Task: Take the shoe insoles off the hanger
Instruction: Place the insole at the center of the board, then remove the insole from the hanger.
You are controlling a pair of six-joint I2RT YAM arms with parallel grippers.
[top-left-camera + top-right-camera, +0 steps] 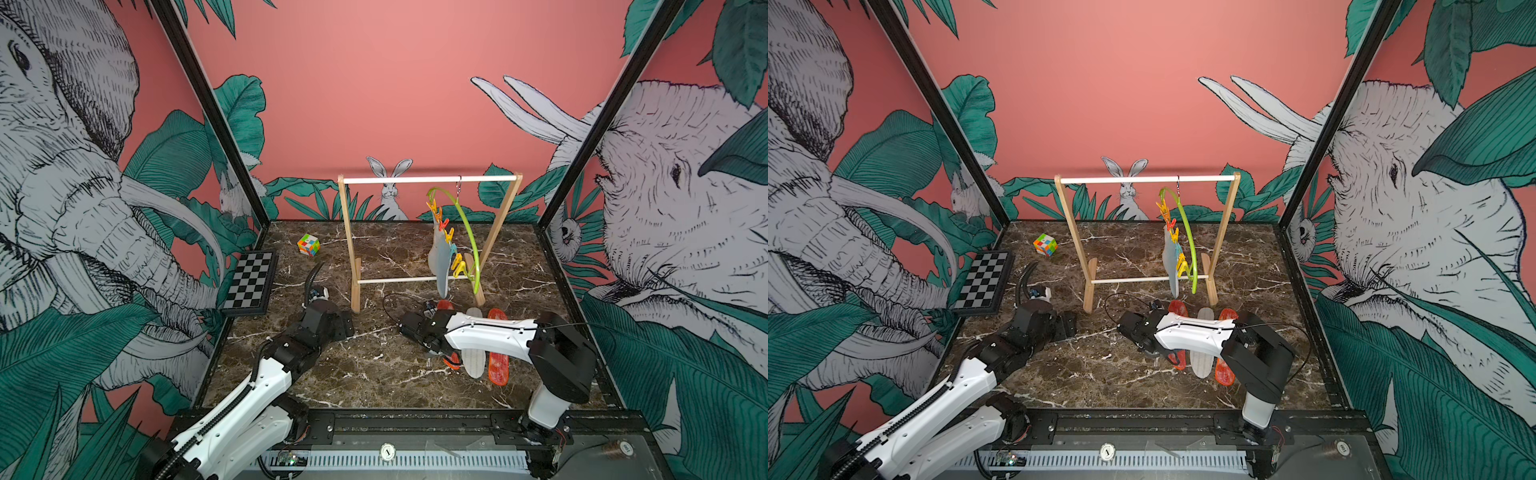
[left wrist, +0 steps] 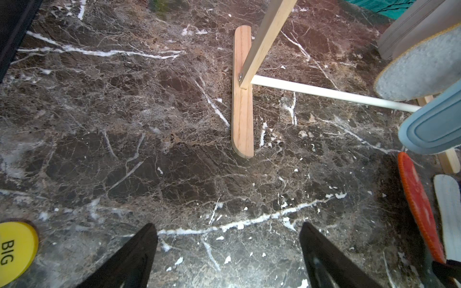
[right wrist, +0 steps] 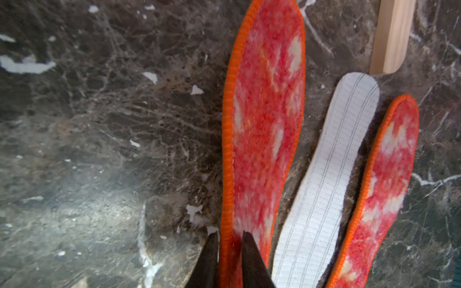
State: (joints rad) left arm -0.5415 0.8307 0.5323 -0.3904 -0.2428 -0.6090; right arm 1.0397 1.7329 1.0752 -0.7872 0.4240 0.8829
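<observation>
The lime-green hanger (image 1: 468,232) hangs by its hook from the rack's rod, and insoles are still clipped to it, the front one blue-grey (image 1: 439,262). The left wrist view shows a light grey insole (image 2: 419,72) above the blue-grey one (image 2: 434,124). On the marble in front lie a red insole (image 3: 267,112), a white one (image 3: 331,174) and a second red one (image 3: 389,174). My right gripper (image 3: 230,234) is low over the first red insole, its jaws narrowly apart astride the orange edge. My left gripper (image 2: 227,224) is open and empty over bare marble, left of the rack.
The wooden rack (image 1: 428,179) stands mid-table, with one foot (image 2: 242,112) just ahead of my left gripper. A colour cube (image 1: 308,244) and a chessboard (image 1: 251,282) are at the far left. A yellow disc marked BIG (image 2: 15,249) lies by the left gripper.
</observation>
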